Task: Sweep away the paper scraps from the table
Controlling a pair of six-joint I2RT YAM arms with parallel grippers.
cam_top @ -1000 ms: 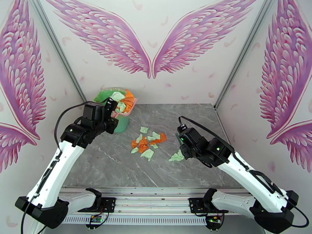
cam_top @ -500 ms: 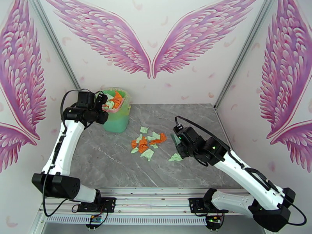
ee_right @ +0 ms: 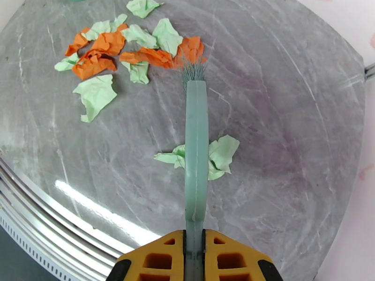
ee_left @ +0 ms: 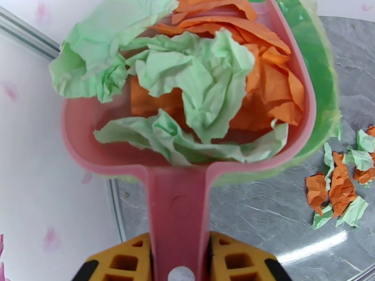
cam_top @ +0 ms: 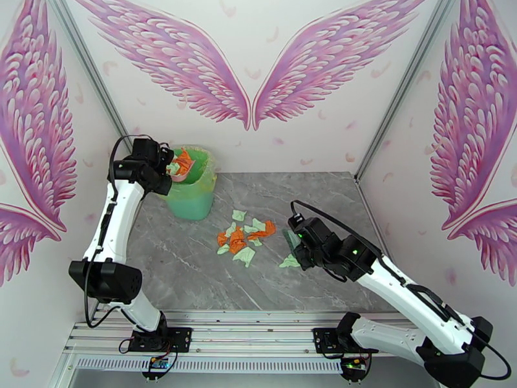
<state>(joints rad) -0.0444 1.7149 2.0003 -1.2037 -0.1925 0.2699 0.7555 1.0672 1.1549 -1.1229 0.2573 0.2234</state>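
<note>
- Left fingers [ee_left: 140,258] clamp the handle of the pink dustpan [ee_left: 178,202], scraps heaped inside, above the green bin [cam_top: 190,198].
- Right fingers [ee_right: 173,258] pinch a pale green brush [ee_right: 196,136].
- Loose paper scraps [cam_top: 239,239] lie mid-bench [cam_top: 323,195].

Your left gripper [ee_left: 180,259] clamps the handle of the pink dustpan [ee_left: 84,134]. The pan brims with crumpled paper scraps [ee_left: 206,85] (pale green and orange), and the green-lined bin [ee_left: 321,76] peeks past its right rim. Further right of the pan, loose scraps [ee_left: 340,188] lie on the table [ee_left: 262,216].
</note>
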